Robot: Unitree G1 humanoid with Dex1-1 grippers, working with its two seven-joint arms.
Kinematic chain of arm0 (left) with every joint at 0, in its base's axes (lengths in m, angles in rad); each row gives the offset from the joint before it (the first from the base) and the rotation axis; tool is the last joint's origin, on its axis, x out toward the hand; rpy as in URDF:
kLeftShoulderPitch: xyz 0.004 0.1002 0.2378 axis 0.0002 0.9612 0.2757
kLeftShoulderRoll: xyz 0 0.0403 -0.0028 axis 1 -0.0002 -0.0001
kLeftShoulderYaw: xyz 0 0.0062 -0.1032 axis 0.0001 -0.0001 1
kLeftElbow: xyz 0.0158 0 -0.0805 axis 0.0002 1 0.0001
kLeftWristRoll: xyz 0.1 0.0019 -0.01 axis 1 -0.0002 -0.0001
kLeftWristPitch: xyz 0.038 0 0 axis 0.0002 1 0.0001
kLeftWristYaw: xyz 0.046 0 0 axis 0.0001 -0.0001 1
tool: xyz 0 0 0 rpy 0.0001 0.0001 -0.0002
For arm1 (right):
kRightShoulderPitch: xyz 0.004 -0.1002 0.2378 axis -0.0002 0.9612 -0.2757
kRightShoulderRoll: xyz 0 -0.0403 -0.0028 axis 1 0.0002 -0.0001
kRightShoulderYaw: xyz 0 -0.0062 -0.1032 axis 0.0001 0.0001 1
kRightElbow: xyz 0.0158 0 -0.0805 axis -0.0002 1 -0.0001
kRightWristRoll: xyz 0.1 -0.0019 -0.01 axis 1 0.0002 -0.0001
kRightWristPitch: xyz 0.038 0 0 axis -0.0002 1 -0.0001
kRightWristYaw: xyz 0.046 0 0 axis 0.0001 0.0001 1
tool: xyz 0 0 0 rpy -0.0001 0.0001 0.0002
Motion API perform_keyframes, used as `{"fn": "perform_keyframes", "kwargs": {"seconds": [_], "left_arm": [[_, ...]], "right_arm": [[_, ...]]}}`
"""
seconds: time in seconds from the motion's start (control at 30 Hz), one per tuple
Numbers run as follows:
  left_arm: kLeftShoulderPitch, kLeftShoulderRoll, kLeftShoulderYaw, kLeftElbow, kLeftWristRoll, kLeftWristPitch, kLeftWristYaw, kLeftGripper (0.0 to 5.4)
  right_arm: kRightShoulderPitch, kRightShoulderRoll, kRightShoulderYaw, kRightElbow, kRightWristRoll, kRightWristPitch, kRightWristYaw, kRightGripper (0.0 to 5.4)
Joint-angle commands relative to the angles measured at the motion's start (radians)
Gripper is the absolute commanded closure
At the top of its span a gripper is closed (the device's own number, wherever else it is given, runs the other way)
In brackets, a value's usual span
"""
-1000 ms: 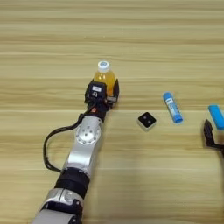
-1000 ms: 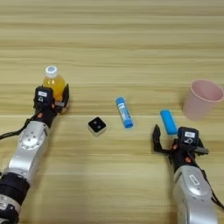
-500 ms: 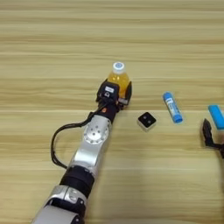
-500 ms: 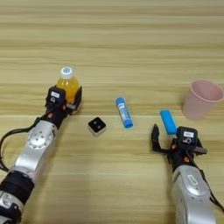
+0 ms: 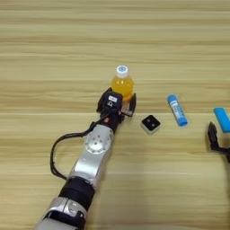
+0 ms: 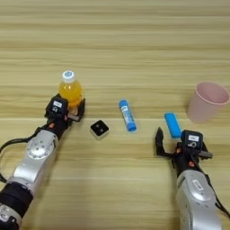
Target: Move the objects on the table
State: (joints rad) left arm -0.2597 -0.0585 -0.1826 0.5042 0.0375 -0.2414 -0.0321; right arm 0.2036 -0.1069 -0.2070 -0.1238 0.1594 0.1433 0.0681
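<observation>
1. Worktop (image 6: 134, 36): light wood, horizontal plank lines, filling both views edge to edge; nothing of the room beyond it shown.
2. Left tool (image 5: 120, 104): reaching in from the lower left on a silver arm with a black cable looped beside it; black fingers set either side of the orange-juice bottle (image 5: 122, 83), opening around its lower body.
3. Bottle: upright, white cap up, left of centre on the wood; base hidden behind the fingers and the tool's black housing.
4. White cube with black top (image 6: 99, 129): just right of the left tool, apart from it, lying flat on the wood.
5. First blue tube (image 6: 127, 115): right of the cube, lying slantwise, white label around its middle.
6. Second blue tube (image 6: 172, 125): further right, lying just beyond the right tool, near end close to it; contact not clear.
7. Pink cup (image 6: 207, 101): upright, mouth open upward, right of the second tube; seen only in the right eye view.
8. Right tool (image 6: 177, 143): low at the right, fingers spread wide, nothing between them; only one finger and the tube's end visible at the frame edge in the left eye view.
9. Both arms cut off by the bottom edge.
</observation>
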Motion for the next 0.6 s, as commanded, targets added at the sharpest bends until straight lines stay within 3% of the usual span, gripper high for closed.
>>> {"fn": "perform_keyframes", "kwargs": {"seconds": [0.03,0.27,0.6], "left_arm": [[0.018,-0.041,-0.004,-0.003,0.003,0.02,0.006,0.69],[0.038,-0.034,-0.004,-0.047,-0.003,0.027,0.002,0.05],[0.13,-0.018,-0.016,-0.204,-0.056,0.131,-0.065,0.05]], "right_arm": [[0.0,0.002,0.002,-0.012,-0.004,0.003,-0.006,0.0],[0.002,0.002,0.003,-0.011,-0.005,0.002,-0.005,0.0],[-0.005,0.005,0.006,0.003,-0.012,-0.005,-0.007,0.0]]}}
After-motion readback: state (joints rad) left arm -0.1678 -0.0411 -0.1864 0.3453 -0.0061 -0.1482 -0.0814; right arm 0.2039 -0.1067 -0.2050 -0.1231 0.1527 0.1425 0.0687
